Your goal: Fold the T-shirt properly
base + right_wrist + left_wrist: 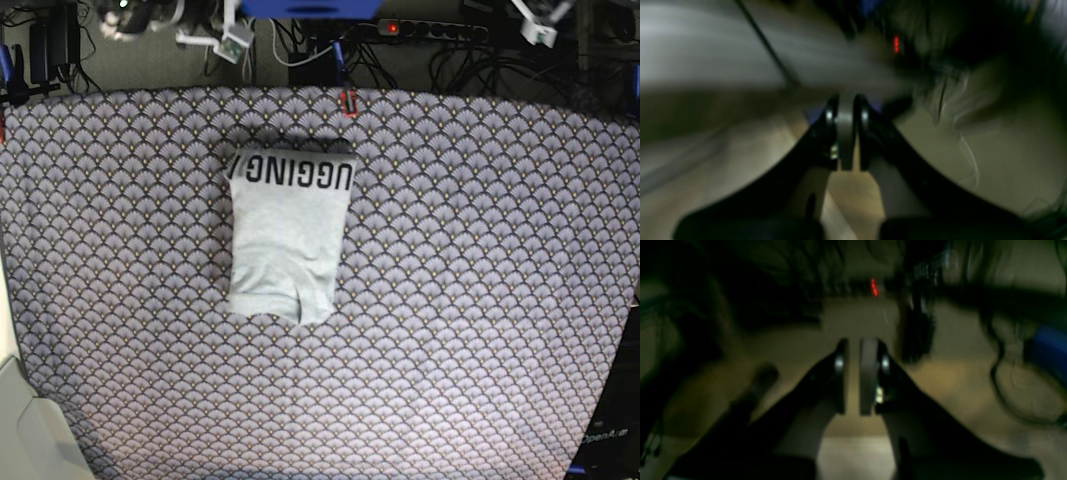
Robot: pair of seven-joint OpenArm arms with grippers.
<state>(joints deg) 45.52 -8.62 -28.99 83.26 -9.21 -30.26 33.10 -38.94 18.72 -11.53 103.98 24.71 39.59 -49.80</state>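
Lying folded on the fan-patterned tablecloth point(480, 300) toward its far edge, the T-shirt point(288, 235) is seen lettered. The left claw point(853, 373) is nearly closed, the right claw point(846, 130) closed; nothing is held.

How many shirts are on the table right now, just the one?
1. A single folded T-shirt lies on the tablecloth, left of centre toward the far edge, lettering along its far end. No other garment shows; anything tucked beneath it would be hidden.
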